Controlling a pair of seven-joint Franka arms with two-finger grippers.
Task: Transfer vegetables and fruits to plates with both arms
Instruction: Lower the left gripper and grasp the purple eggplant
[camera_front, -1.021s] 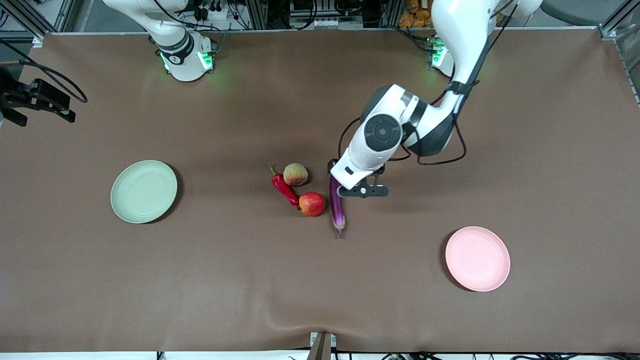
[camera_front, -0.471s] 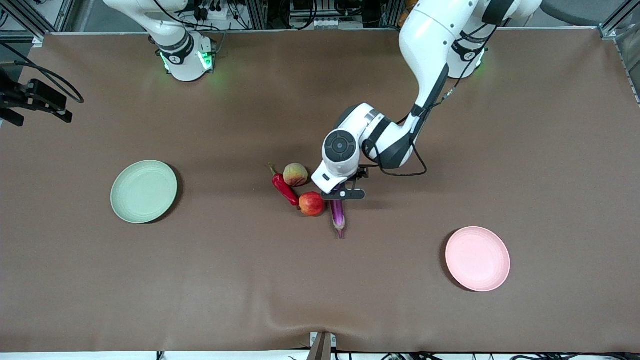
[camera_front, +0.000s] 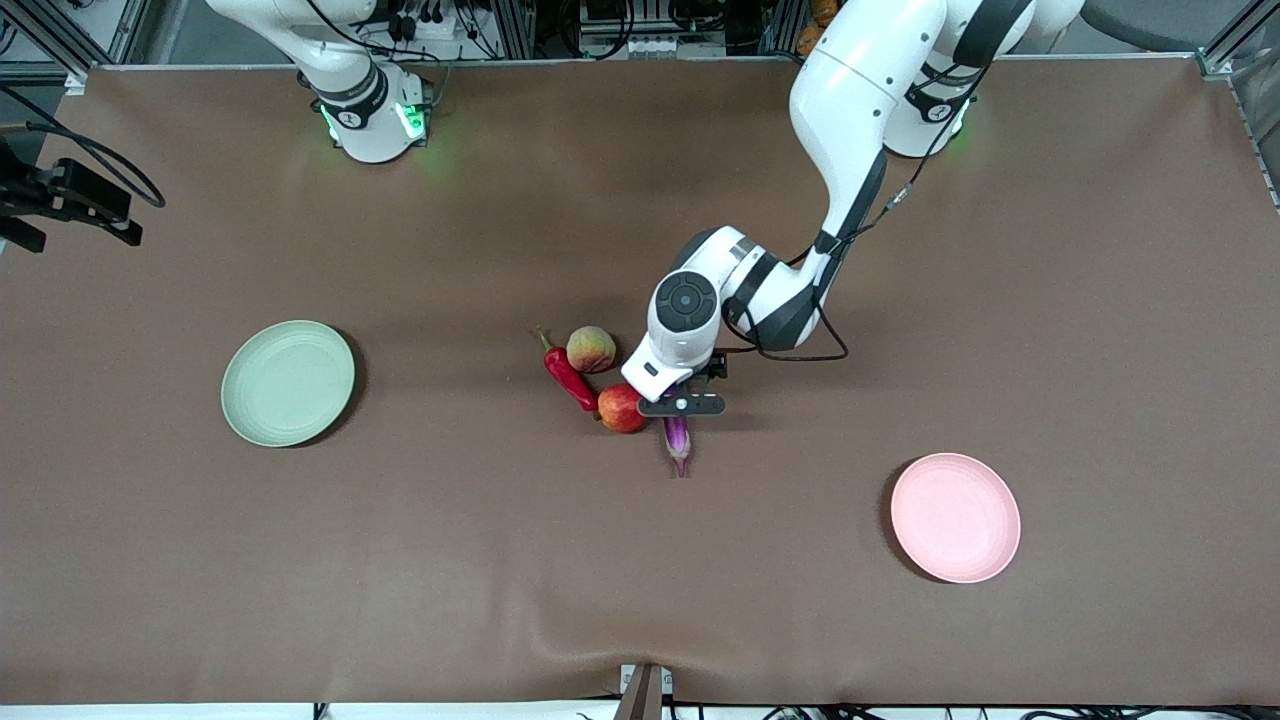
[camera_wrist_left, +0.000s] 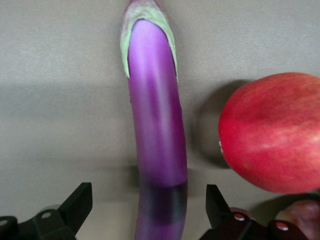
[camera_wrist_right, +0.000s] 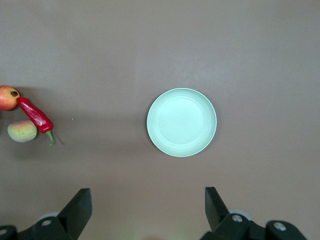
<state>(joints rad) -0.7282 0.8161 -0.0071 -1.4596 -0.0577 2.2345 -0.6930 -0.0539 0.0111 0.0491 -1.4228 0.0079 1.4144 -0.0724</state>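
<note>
The purple eggplant (camera_front: 677, 437) lies on the table beside the red apple (camera_front: 620, 408). The red chili (camera_front: 568, 377) and the peach (camera_front: 591, 349) lie just farther from the front camera than the apple. My left gripper (camera_front: 680, 405) is low over the eggplant, open, with one finger on each side of it. The left wrist view shows the eggplant (camera_wrist_left: 155, 125) between the fingers (camera_wrist_left: 80, 200) and the apple (camera_wrist_left: 272, 132) beside it. My right gripper (camera_wrist_right: 148, 210) is open and empty, high above the pale green plate (camera_wrist_right: 181, 122). The pink plate (camera_front: 955, 517) holds nothing.
The green plate (camera_front: 288, 382) sits toward the right arm's end of the table, the pink plate toward the left arm's end, nearer the front camera. My right gripper (camera_front: 65, 200) juts in at the left edge of the front view. The cloth is brown.
The left arm has swung in and come down, bringing its open gripper from beside the eggplant to straddle its middle. The fruits and plates have not moved.
</note>
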